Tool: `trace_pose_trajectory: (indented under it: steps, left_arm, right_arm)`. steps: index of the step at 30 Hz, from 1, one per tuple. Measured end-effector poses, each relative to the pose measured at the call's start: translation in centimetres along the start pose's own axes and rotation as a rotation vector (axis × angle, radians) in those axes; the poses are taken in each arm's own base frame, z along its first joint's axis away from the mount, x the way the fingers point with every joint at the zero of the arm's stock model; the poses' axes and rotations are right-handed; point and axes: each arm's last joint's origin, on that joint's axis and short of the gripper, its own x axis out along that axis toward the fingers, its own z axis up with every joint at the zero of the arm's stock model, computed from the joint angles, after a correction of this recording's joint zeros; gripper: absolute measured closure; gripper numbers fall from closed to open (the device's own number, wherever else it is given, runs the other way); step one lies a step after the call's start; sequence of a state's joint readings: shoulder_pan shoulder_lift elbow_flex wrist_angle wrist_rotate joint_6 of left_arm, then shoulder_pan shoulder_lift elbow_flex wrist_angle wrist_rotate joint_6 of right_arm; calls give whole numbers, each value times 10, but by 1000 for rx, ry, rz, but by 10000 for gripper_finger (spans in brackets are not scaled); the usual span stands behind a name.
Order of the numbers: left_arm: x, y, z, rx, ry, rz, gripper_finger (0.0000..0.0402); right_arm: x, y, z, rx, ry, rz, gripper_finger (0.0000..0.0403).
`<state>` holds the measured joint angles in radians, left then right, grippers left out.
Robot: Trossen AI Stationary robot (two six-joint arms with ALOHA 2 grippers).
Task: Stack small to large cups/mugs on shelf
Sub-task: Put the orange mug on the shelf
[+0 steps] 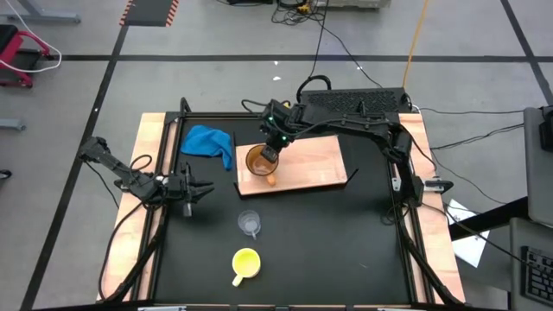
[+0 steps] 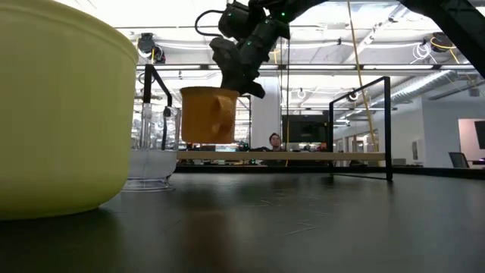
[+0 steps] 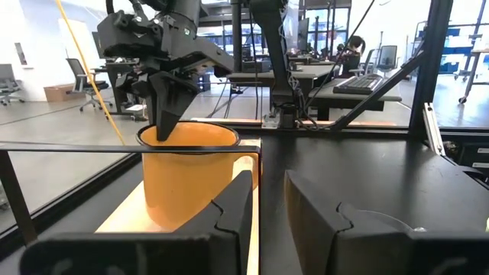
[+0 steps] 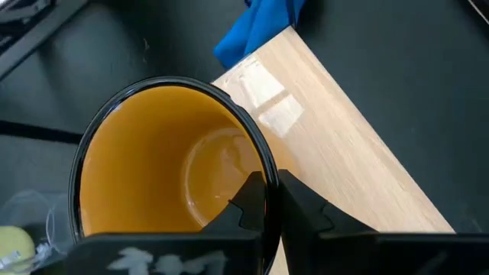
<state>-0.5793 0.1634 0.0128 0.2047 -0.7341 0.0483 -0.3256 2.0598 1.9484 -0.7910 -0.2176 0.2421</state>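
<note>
1. The right tool (image 1: 270,152) pinches the rim of the orange-brown mug (image 1: 258,161), one finger inside, one outside, with the mug upright.
2. The mug hangs directly over the near-left corner of the shelf (image 1: 311,164); judging from the low view, it is lifted clear, so the coming move is straight down.
3. The glass cup (image 1: 250,223) and yellow mug (image 1: 245,263) stand on the table, nearer the left tool (image 1: 200,190), which waits part-open at the table's left edge.

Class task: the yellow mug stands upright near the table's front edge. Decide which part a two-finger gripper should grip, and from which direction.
Grip the yellow mug by its rim wall, coming straight down from above, one finger inside and one outside. It stands upright with its mouth open upward; avoid the handle side. The right gripper holds the orange-brown mug this way.
</note>
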Motion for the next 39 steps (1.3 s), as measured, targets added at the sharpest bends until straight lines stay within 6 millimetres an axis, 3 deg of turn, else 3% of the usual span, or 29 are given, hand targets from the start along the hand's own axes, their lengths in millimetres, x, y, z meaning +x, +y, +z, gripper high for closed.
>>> trace_pose_trajectory:
  steps: [9, 22, 35, 39]
  left_arm:
    - [0, 0, 0, 9, -1, 0, 320]
    - [0, 0, 0, 25, -1, -1, 320]
    - [0, 0, -3, 37, 21, -3, 320]
    - [0, 0, -3, 36, 21, -2, 320]
  right_arm:
    - [18, -8, -14, 65, 23, -5, 395]
    - [20, -12, -14, 41, 19, -10, 384]
    - [22, -12, -14, 18, 12, 16, 312]
    - [12, -9, -10, -8, -26, 25, 296]
